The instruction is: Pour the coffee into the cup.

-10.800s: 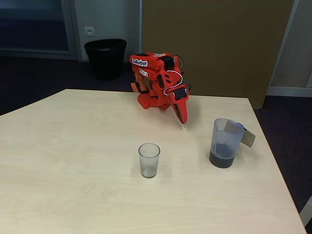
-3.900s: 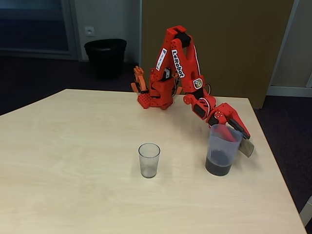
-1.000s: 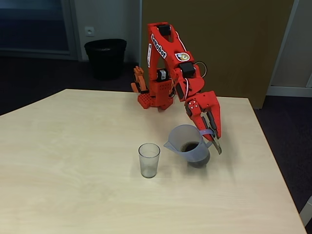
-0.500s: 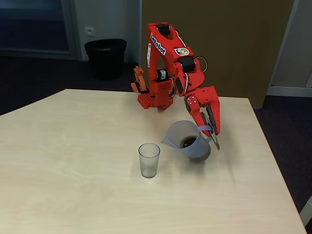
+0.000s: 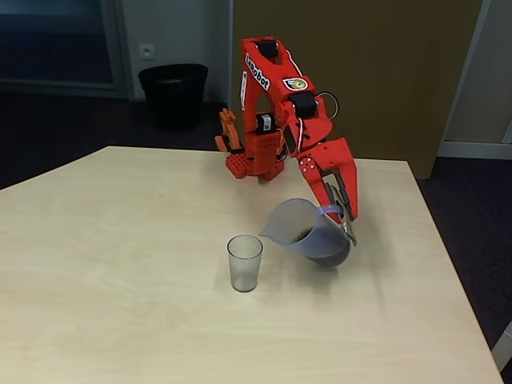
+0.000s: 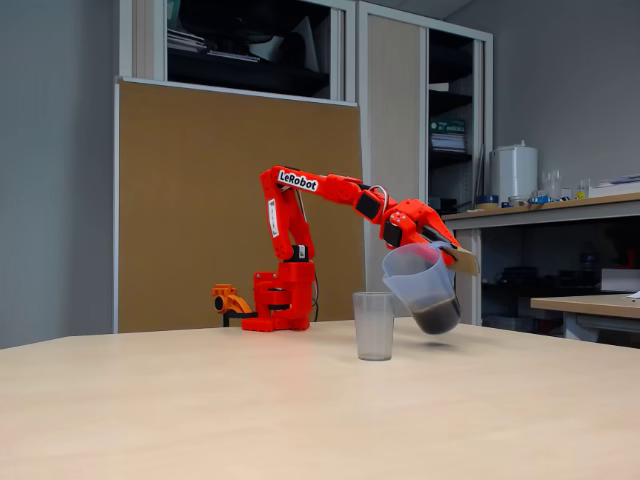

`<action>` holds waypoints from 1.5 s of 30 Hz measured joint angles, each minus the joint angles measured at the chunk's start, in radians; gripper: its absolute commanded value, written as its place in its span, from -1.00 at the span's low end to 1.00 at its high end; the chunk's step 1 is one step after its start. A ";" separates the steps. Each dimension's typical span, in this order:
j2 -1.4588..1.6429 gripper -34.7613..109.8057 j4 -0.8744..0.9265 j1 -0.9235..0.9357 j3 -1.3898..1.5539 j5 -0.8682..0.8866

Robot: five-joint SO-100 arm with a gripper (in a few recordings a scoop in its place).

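The red arm holds a bluish translucent pitcher [image 5: 308, 232] [image 6: 421, 287] by its handle, off the table and tilted toward the cup. My gripper [image 5: 344, 218] [image 6: 450, 253] is shut on that handle. Dark coffee [image 5: 302, 234] [image 6: 437, 318] lies in the pitcher's bottom. The clear plastic cup [image 5: 245, 262] [image 6: 373, 325] stands upright on the table, just left of and below the pitcher's spout in both fixed views. I see no liquid in the cup.
The light wooden table [image 5: 120, 280] has wide free surface left of and in front of the cup. The arm's red base [image 5: 254, 156] [image 6: 280, 305] sits at the far edge. A black bin [image 5: 173, 94] stands on the floor behind.
Over the last second the pitcher has risen, shifted left toward the cup and tipped further, its spout now near the cup's rim. The cup has not moved.
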 measured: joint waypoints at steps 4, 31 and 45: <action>0.000 -0.52 -0.008 0.020 -0.018 0.023; -0.025 -0.52 -0.107 0.077 -0.083 0.288; 0.000 -0.52 -0.186 0.118 -0.021 0.383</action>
